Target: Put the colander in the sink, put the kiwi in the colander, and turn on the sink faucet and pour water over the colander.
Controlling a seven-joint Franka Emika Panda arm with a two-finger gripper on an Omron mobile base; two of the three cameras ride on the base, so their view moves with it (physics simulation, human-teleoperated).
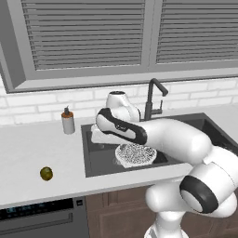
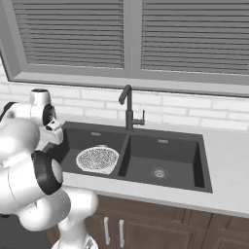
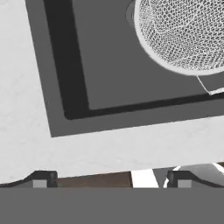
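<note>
- Left base view: the wide, shallow white perforated colander point(image 1: 135, 154) is sitting in the left basin of the dark grey rectangular double-basin sink point(image 1: 91, 167), so the step in hand looks like fetching the small olive-brown kiwi point(image 1: 46, 174), which is lying on the pale counter point(image 1: 28, 148) well apart from the sink, out to its left. The white arm is reaching over the basin, hiding the hand. The tall slim dark grey gooseneck faucet point(image 1: 153, 96) is standing behind the sink, no water running.
- Right base view: the colander is lying flat in the left basin, nothing inside it.
- Hand view: the gripper point(image 3: 111, 179) is looking down over the sink's front-left corner, its two dark tips standing wide apart and holding nothing. To do this well, it should be swinging left over the counter, centring the jaws over the kiwi and descending straight, since a round fruit may roll.
</note>
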